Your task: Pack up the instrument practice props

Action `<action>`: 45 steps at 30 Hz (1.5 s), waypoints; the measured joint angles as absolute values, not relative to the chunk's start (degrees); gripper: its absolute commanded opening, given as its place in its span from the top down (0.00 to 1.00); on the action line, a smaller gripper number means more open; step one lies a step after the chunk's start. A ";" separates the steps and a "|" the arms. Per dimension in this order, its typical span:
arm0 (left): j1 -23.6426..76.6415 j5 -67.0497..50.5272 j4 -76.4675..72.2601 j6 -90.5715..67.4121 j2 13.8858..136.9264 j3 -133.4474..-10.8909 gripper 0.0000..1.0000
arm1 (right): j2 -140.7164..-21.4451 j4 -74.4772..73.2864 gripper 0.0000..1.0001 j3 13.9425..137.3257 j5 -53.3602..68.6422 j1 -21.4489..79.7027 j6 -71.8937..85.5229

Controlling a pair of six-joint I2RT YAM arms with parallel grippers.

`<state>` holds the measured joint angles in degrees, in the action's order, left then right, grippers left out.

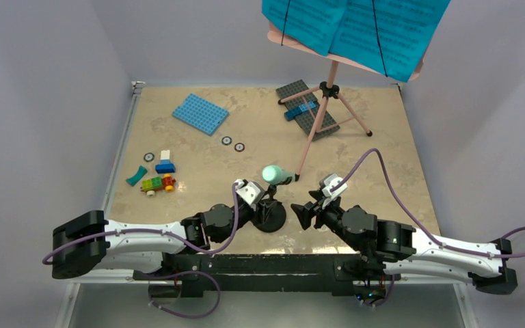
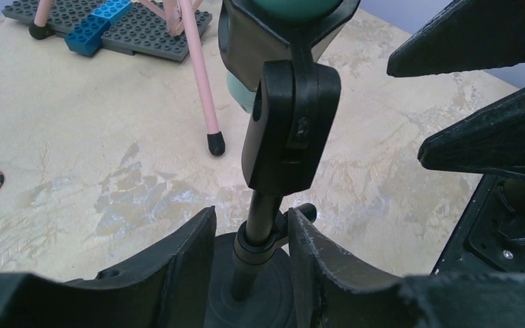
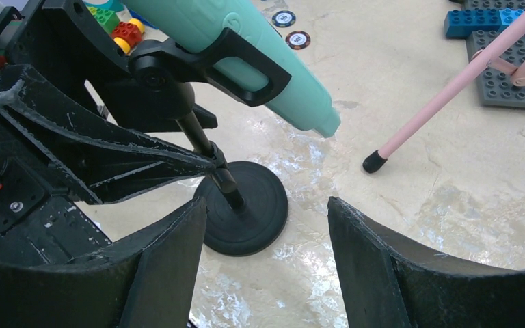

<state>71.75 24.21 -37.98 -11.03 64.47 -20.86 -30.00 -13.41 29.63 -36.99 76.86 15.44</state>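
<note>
The mint-green toy microphone [image 1: 273, 173] is carried tilted in the clip of the small black round-base mic stand [image 1: 271, 216] at the near middle of the table [image 1: 205, 160], the stand's pole being straddled, not clamped, by the parted fingers of the left gripper [image 2: 251, 220], while the right gripper [image 3: 266, 208] is seen open and empty just to the right.

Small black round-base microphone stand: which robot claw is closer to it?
Left. The left gripper straddles the post of the black microphone stand; the right gripper hovers open beside it, apart.
</note>
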 measured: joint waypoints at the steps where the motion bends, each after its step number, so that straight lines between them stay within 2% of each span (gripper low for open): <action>1: 71.72 24.23 -37.60 -11.16 64.10 -20.82 0.48 | -30.00 -13.41 0.31 29.63 -36.99 76.86 15.46; 6: 71.79 23.22 -35.97 -11.44 61.63 -19.84 0.39 | -30.35 -13.50 0.31 29.63 -37.01 76.86 15.46; 12: 71.81 21.78 -34.52 -11.40 56.84 -18.85 0.35 | -30.35 -14.41 0.31 29.63 -37.06 76.86 15.46; 20: 71.81 21.26 -34.72 -9.82 50.87 -19.03 0.33 | -29.93 -15.46 0.31 29.63 -37.08 76.86 15.57; 31: 71.81 23.03 -36.34 -4.62 55.20 -23.22 0.35 | -27.99 -17.04 0.31 29.63 -38.02 76.86 16.86; 37: 71.81 23.24 -37.23 -3.16 58.50 -25.10 0.46 | -26.83 -17.61 0.31 29.63 -38.04 76.86 17.78; 45: 71.81 23.31 -39.07 -2.17 61.01 -25.69 0.83 | -26.83 -18.72 0.31 29.63 -38.02 76.86 18.63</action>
